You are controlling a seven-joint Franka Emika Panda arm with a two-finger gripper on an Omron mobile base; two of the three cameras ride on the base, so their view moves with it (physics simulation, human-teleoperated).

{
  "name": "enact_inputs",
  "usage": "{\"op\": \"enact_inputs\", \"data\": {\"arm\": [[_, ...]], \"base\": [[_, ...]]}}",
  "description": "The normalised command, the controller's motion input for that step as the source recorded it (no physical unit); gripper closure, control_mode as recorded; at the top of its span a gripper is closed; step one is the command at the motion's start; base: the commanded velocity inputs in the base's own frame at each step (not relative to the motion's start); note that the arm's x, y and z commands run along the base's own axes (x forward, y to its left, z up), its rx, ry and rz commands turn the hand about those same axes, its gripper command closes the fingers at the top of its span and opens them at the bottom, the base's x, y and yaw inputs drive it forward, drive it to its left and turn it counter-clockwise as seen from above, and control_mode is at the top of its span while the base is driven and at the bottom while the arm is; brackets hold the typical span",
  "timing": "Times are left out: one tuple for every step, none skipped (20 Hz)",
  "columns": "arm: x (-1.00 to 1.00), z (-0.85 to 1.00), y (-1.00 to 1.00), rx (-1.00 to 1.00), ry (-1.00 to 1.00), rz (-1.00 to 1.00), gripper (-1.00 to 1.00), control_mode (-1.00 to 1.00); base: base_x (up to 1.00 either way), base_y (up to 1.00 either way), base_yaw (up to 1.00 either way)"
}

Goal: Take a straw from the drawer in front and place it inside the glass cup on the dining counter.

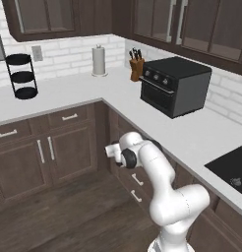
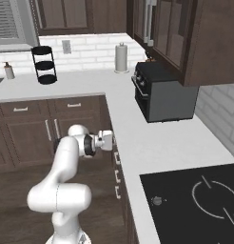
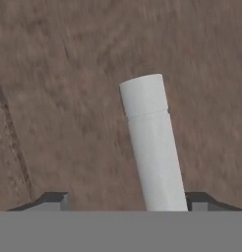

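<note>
In the hand view the left finger tip comes first. To its right lies a broad stretch of the dark brown wooden front of the drawer, then the silver bar handle. The right finger tip sits just beside the bar's right edge. The gripper stands open, with the tips set wide on either side of the handle and not clamped on it. Whether the right tip touches the bar is hard to tell.

In this view the handle's long axis runs from the gripper's grey body up and slightly left, and it ends in a flat round cap. Its lower end is hidden behind the gripper's grey body. Only the drawer's front shows, so what lies inside cannot be told.

In the left base view a black tiered rack stands at the left on the L-shaped white worktop. After it come a paper towel roll, a knife block and the black toaster oven. The dark cooktop is cut off at the right edge.

Below the worktop's inner corner, the arm's hand presses close to the cabinet face, and the arm hides the drawer there. In the right base view the gripper meets that same face, which is seen almost edge-on.
</note>
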Motion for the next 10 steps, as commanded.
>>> {"op": "enact_inputs", "data": {"arm": [[-0.21,0.0,0.15,0.01,0.0,0.03,1.0,-1.0],[-0.23,0.0,0.21,0.03,0.0,0.03,1.0,-1.0],[-0.24,0.0,0.25,0.03,0.0,0.03,1.0,-1.0],[-0.21,0.0,0.34,0.03,0.0,0.03,1.0,-1.0],[-0.2,0.0,0.37,0.04,0.0,0.02,1.0,-1.0],[-0.22,0.0,0.41,0.04,0.0,0.02,1.0,-1.0],[-0.23,0.0,0.41,0.05,0.0,0.02,1.0,-1.0],[-0.25,0.0,0.44,0.04,0.0,0.03,1.0,-1.0],[-0.26,0.0,0.46,0.04,0.0,0.03,1.0,-1.0],[-0.29,0.0,0.5,0.05,0.0,0.03,1.0,-1.0]], "base": [[0.0,0.0,0.0],[0.0,0.0,0.0],[0.0,0.0,0.0],[0.0,0.0,0.0],[0.0,0.0,0.0],[0.0,0.0,0.0],[0.0,0.0,0.0],[0.0,0.0,0.0],[0.0,0.0,0.0],[0.0,0.0,0.0]]}}
